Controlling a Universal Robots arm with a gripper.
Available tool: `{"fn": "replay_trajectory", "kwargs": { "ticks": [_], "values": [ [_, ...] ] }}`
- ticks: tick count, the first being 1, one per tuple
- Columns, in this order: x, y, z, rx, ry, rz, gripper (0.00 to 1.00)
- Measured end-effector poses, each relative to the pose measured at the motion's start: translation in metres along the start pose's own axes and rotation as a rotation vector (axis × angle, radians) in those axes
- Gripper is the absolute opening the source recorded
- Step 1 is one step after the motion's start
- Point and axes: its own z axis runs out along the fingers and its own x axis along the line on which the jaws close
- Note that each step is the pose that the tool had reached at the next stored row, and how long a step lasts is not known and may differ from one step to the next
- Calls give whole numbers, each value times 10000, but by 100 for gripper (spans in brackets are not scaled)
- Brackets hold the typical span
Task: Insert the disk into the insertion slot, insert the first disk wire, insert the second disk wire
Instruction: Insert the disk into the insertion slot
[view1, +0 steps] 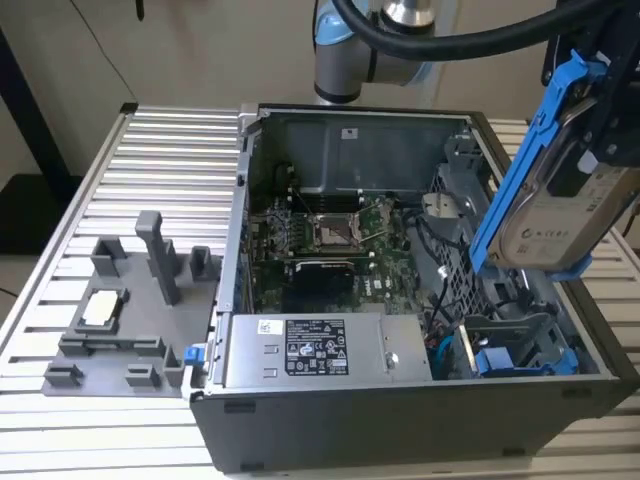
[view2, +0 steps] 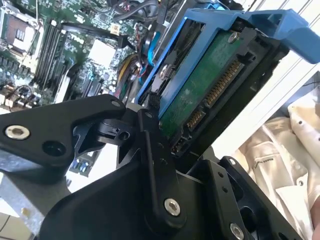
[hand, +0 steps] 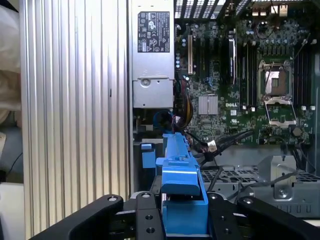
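Observation:
My gripper (view1: 598, 140) is shut on the disk (view1: 560, 215), a silver-beige drive in a bright blue carrier. It holds the disk tilted in the air above the open computer case (view1: 330, 425), at the exterior view's right. In the first wrist view the carrier's blue edge (hand: 181, 175) stands between my black fingers (hand: 146, 216). The second wrist view shows the disk's green circuit board and connector (view2: 210, 92). The insertion slot (view1: 515, 330), a grey metal cage bay, lies below the disk in the case's near right corner. Loose cables (view1: 442, 340) lie beside it.
Another blue-fronted carrier (view1: 497, 360) sits low in the cage. The case also holds a motherboard (view1: 320, 235) and a silver power supply (view1: 310, 350). A grey fixture with small parts (view1: 130, 300) rests on the ribbed table. White fabric (view2: 280, 150) lies beyond the case.

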Motion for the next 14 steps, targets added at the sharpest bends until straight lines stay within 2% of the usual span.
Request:
{"fn": "replay_trajectory", "kwargs": {
  "ticks": [14],
  "values": [
    [7,-72,175,13,0,0,33]
  ]
}}
